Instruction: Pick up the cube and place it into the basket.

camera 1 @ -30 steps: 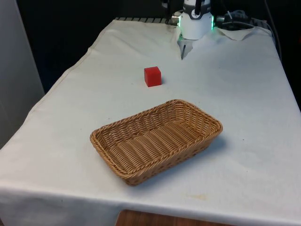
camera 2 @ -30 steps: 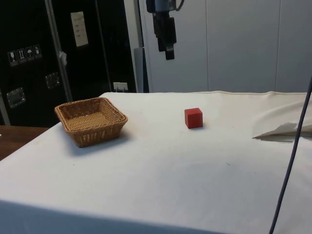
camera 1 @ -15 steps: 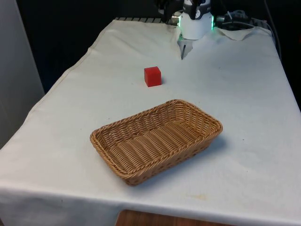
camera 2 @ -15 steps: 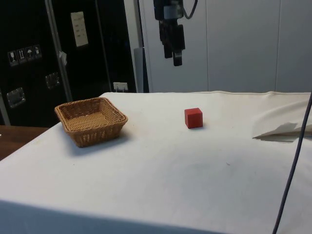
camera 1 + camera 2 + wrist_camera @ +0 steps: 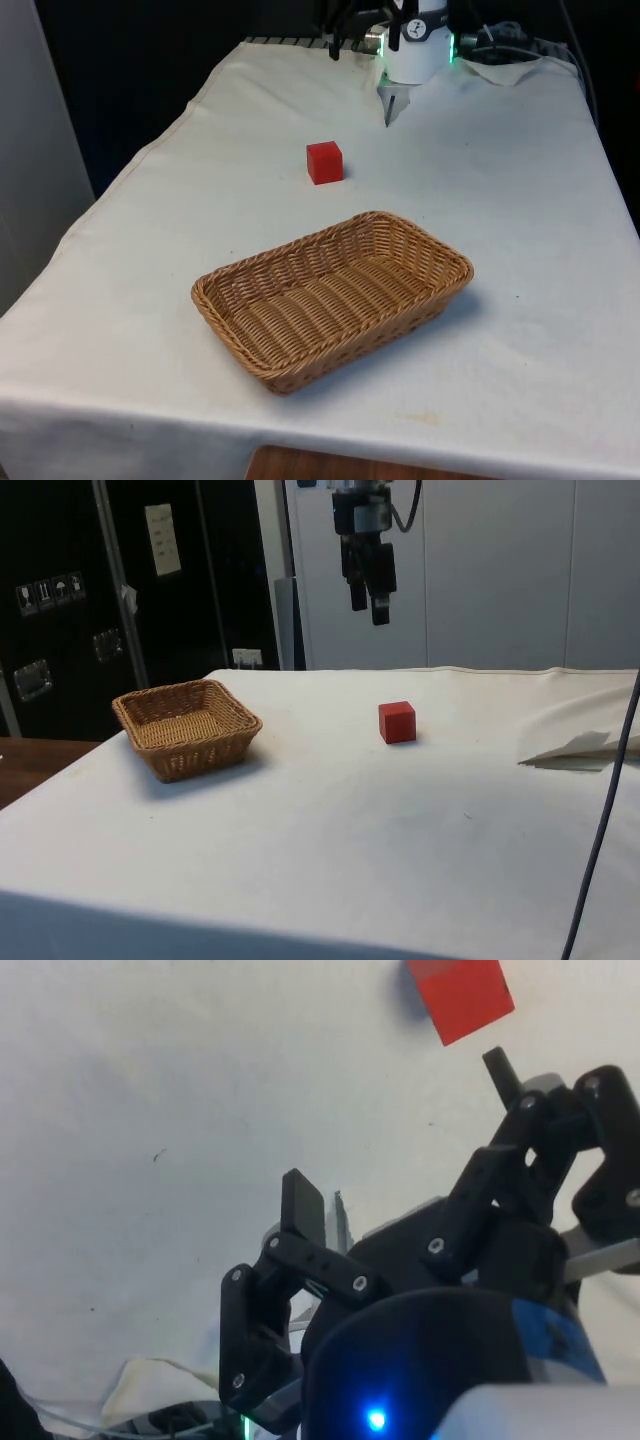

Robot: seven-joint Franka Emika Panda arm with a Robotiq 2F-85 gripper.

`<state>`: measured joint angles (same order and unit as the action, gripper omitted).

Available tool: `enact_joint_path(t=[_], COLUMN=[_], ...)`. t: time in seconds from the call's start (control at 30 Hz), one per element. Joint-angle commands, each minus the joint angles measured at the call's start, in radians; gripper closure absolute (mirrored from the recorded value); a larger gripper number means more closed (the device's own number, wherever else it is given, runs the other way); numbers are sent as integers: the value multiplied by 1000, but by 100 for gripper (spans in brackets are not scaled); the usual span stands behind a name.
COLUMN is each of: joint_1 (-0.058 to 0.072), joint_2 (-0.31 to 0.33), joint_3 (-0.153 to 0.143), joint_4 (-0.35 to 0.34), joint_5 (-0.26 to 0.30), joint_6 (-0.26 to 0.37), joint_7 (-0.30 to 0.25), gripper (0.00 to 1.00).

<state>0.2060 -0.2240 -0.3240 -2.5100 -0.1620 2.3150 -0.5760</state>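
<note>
A red cube [image 5: 324, 162] sits on the white cloth, beyond the woven wicker basket [image 5: 330, 362], which lies nearer the table's front edge and has nothing in it. In the side view the cube [image 5: 397, 722] stands well apart from the basket [image 5: 200, 755]. My black gripper [image 5: 369, 608] hangs high in the air, above the cube and slightly toward the basket side. At the far end of the table in the front view, the gripper [image 5: 335, 42] shows above the cloth. In the wrist view the gripper [image 5: 400, 1135] is open with nothing between its fingers, and the cube [image 5: 458, 990] lies beyond the fingertips.
The robot's white base [image 5: 414, 55] stands at the table's far end. A raised fold of cloth [image 5: 580, 745] lies past the cube in the side view, and a dark cable [image 5: 600, 820] hangs close to that camera. Bare cloth surrounds the cube and basket.
Over the last second the gripper has come down a little and travelled from the basket side toward a spot over the cube. Cube and basket have stayed put.
</note>
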Motion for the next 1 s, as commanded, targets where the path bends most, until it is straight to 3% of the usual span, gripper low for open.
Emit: enact_joint_path(t=[0.0, 0.03, 0.17, 0.97], joint_1=[-2, 0, -5, -18], joint_2=[-7, 0, -4, 55], joint_3=[-11, -5, -33, -111], joint_4=[-14, -4, -25, -41], joint_5=[5, 1, 2, 1], joint_6=[17, 4, 30, 85], joint_7=[-17, -6, -39, -77], gripper=[0, 0, 0, 0])
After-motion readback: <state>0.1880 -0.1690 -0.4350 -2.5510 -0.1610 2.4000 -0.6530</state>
